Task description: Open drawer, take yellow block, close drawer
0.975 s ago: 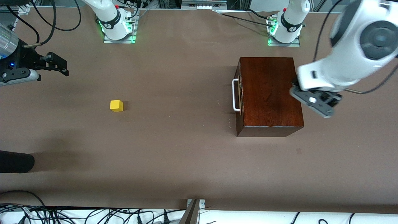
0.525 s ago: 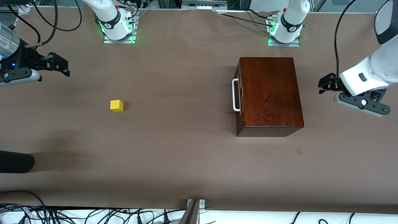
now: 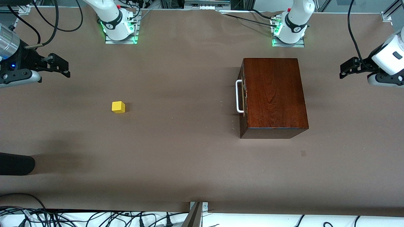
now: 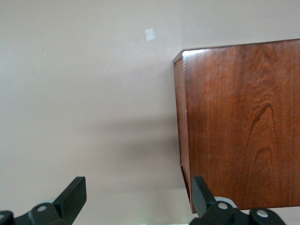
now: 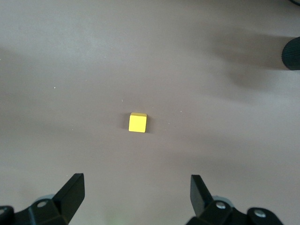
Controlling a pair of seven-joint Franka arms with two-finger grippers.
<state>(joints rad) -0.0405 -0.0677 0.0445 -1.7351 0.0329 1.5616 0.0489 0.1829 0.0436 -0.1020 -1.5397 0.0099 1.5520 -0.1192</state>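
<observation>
The left gripper (image 3: 347, 68) hangs wide open and empty over bare table at the left arm's end, a little apart from the wooden box (image 3: 274, 94). The left wrist view shows its two dark fingers (image 4: 75, 197) spread apart, with the box's plain end under one of them and nothing between them. The drawer (image 3: 242, 96) is shut, its front flush with the box, and its white handle (image 3: 239, 96) sits on the face turned toward the right arm's end of the table. So the box's whole length lies between this gripper and the handle. The handle's bar runs from nearer the front camera to farther from it.

The right gripper (image 3: 58, 66) is likewise open and empty, over the table at the right arm's end. The yellow block (image 3: 118, 107) lies out on the bare table, well apart from the box and much closer to the right gripper; the right wrist view shows the block (image 5: 138, 123) ahead of the spread fingers (image 5: 71, 194).

Both arms are drawn back to their own ends of the table. Judging by the layout, block out and drawer shut, most of the task seems left.
</observation>
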